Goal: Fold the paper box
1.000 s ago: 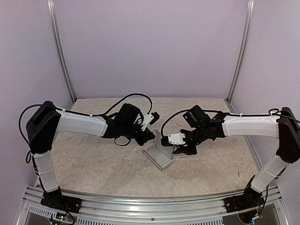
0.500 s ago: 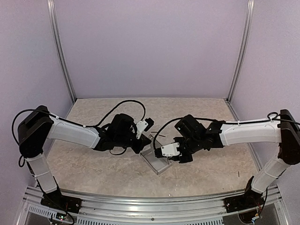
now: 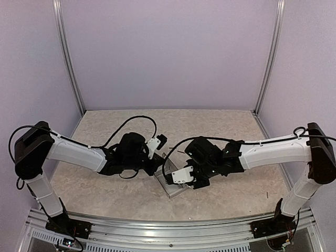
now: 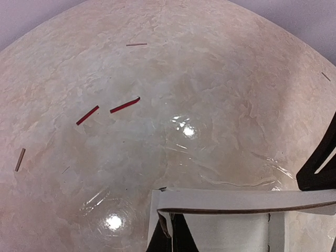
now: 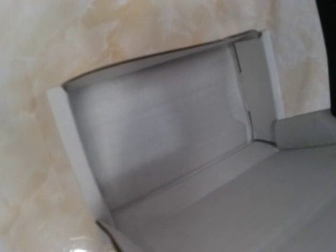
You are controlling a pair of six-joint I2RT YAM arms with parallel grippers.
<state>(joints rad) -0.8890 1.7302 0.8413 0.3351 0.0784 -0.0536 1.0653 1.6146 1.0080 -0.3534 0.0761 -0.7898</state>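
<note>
Clamps box wall in clenched left gripper to anchor it, hovers right gripper, grip impossible to tell, above open interior for folding.

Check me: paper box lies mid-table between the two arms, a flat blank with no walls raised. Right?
Not flat. The paper box has its side walls standing and forms an open tray, as the right wrist view shows. It does lie in the middle of the table, between the left arm and the right arm.
</note>
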